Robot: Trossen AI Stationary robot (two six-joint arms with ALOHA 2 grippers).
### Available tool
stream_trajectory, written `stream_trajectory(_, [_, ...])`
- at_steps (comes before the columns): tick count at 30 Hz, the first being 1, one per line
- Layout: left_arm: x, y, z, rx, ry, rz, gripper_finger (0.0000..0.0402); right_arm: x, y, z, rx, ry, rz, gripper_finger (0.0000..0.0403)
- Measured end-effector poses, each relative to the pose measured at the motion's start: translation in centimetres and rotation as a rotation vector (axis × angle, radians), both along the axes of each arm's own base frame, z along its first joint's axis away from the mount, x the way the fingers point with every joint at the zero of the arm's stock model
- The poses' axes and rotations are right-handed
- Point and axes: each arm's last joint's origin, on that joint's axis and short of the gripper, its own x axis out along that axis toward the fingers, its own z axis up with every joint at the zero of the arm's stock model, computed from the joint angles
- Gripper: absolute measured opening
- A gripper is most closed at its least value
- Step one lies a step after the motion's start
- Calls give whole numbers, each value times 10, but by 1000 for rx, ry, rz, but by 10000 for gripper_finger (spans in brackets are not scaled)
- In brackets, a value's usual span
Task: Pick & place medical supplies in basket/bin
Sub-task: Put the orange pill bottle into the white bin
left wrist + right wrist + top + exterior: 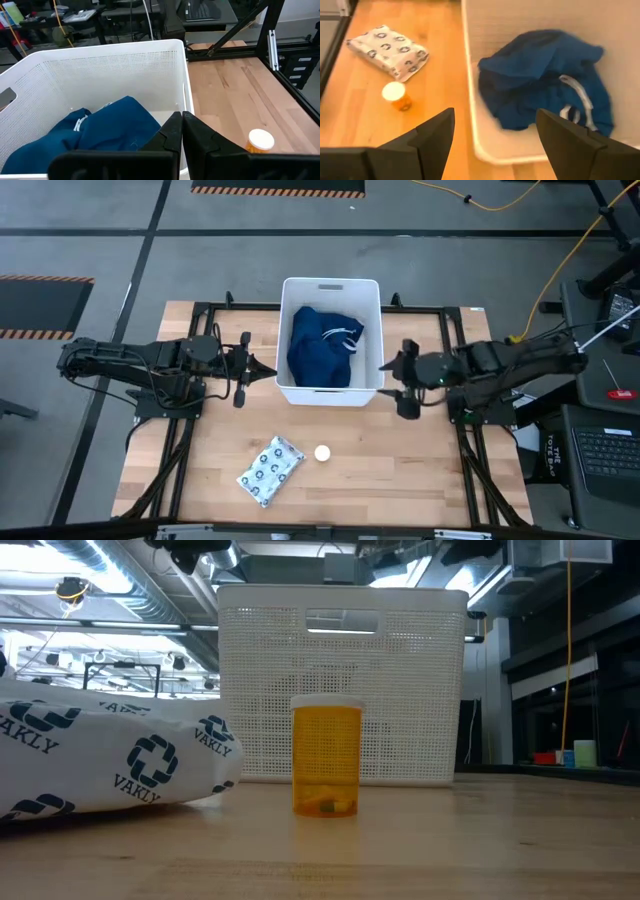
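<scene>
A white bin stands at the upper middle of the wooden table in the high view, with a dark blue garment crumpled inside it. The left gripper sits just beside the bin's left wall at centre left of the frame, its fingers pressed together and holding nothing; in the left wrist view their tips meet at the bin's rim, with the garment lying inside the bin beyond them. The right gripper sits just beside the bin's right wall at centre right, its fingers spread wide and empty; in the right wrist view the garment and the bin's near rim show in the gap between them.

Two supplies lie on the table below the bin, apart from both grippers. The white packet with blue rings lies tilted at lower centre left of the high view. The amber bottle with its white cap stands upright just to the right of the packet, not touching it. In the low view the bottle stands at centre in front of the bin, with the packet at left. No black block can be made out in any view.
</scene>
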Motion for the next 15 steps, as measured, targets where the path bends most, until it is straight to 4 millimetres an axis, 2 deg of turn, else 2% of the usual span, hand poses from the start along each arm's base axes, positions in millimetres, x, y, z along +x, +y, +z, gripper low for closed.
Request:
stream_trajectory(3, [0, 0, 0, 0, 0, 0, 7, -6, 6, -13, 14, -28, 31, 279])
stream_trajectory(9, [0, 0, 0, 0, 1, 0, 8, 0, 26, -43, -20, -32, 142, 279])
stream_trajectory(15, [0, 0, 0, 0, 0, 0, 13, 6, 44, -57, 21, 12, 159, 279])
